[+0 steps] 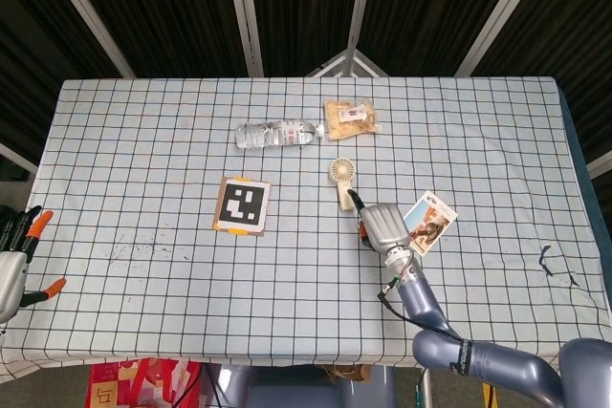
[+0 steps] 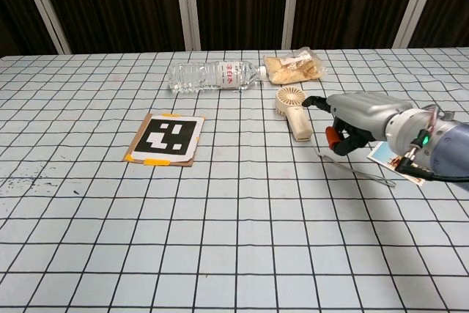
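Right hand [image 1: 384,225]: above the table, just at 4 o'clock of the fan [image 1: 343,182], one finger pointing at its handle, others curled, grasping nothing
Fan: lying flat mid-table, cord [image 2: 359,171] trailing toward 4 o'clock under the hand
Card [image 1: 430,221]: just at 3 o'clock of the right hand
Left hand [image 1: 13,265]: at the table's 8 o'clock edge, fingers spread, released
Bottle [image 1: 275,133]: at 10 o'clock of the fan; snack bag [image 1: 350,117]: at 12 o'clock of the fan
Marker [image 1: 242,205]: at 9 o'clock of the fan
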